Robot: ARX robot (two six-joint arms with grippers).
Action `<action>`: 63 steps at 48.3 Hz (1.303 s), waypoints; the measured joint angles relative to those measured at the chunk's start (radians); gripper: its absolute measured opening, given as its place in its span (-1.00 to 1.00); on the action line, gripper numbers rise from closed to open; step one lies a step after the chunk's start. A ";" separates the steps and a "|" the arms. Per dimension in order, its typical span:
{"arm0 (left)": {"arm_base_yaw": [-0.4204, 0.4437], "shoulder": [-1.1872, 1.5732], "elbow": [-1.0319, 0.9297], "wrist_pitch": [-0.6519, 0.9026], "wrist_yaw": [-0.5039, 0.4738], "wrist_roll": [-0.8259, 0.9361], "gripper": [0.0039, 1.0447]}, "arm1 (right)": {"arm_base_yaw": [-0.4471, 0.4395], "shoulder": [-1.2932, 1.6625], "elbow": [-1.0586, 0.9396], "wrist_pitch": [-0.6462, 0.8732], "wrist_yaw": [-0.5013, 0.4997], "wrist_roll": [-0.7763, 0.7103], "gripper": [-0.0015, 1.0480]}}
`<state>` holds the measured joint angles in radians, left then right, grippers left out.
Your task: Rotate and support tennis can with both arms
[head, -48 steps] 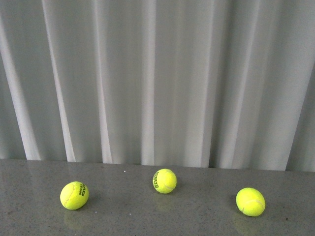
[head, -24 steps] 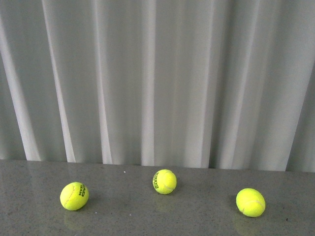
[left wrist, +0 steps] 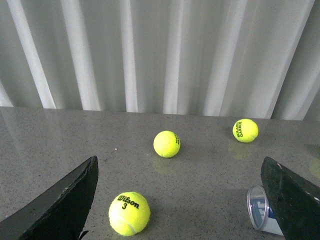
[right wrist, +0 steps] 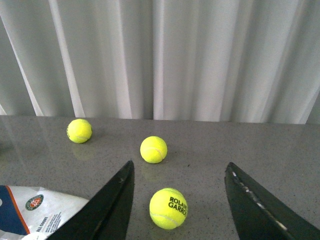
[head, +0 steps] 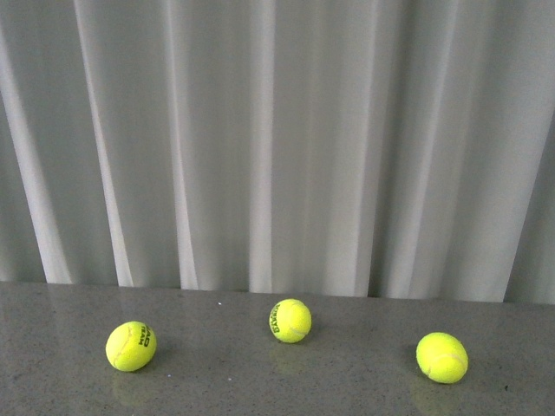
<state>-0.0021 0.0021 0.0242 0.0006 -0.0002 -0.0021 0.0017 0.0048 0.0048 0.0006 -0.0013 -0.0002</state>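
Grey table [head: 217, 368] carries tennis can [right wrist: 50, 216] and balls [head: 290, 320]

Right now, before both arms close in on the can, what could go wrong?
The tennis can seems to lie on its side, partly behind one finger of the open left gripper; a nudge may roll it.
The Wilson ball sits before the left gripper, the Roland Garros ball before the open right gripper; either could get knocked.
Front view misses the can.
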 joint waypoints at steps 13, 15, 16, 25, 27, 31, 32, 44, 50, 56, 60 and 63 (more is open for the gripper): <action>0.000 0.000 0.000 0.000 0.000 0.000 0.88 | 0.000 0.000 0.000 0.000 0.000 0.000 0.86; 0.000 0.000 0.000 0.000 0.000 0.000 0.88 | 0.000 0.000 0.000 0.000 0.000 0.001 0.90; 0.000 0.000 0.000 0.000 0.000 0.000 0.88 | 0.000 0.000 0.000 0.000 0.000 0.001 0.89; 0.000 0.000 0.000 0.000 0.000 0.000 0.88 | 0.000 0.000 0.000 0.000 0.000 0.000 0.87; 0.000 0.000 0.000 0.000 0.000 0.000 0.88 | 0.000 0.000 0.000 0.000 0.000 0.000 0.87; 0.000 0.000 0.000 0.000 0.000 0.000 0.88 | 0.000 0.000 0.000 0.000 0.000 0.000 0.87; 0.000 0.000 0.000 0.000 0.000 0.000 0.88 | 0.000 0.000 0.000 0.000 0.000 0.000 0.87; 0.000 0.000 0.000 0.000 0.000 0.000 0.88 | 0.000 0.000 0.000 0.000 0.000 0.000 0.87; 0.000 0.000 0.000 0.000 0.000 0.000 0.88 | 0.000 0.000 0.000 0.000 0.000 0.000 0.87; 0.010 0.143 0.042 -0.062 -0.083 -0.096 0.88 | 0.000 0.000 0.000 0.000 0.000 0.000 0.87; 0.094 0.365 0.061 0.067 0.012 -0.145 0.88 | 0.000 -0.001 0.000 0.000 0.000 0.000 0.87; 0.149 0.497 0.079 0.164 0.080 -0.151 0.88 | 0.000 -0.001 0.000 0.000 0.000 0.000 0.87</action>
<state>0.1467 0.4995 0.1028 0.1642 0.0799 -0.1528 0.0013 0.0040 0.0048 0.0006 -0.0013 0.0002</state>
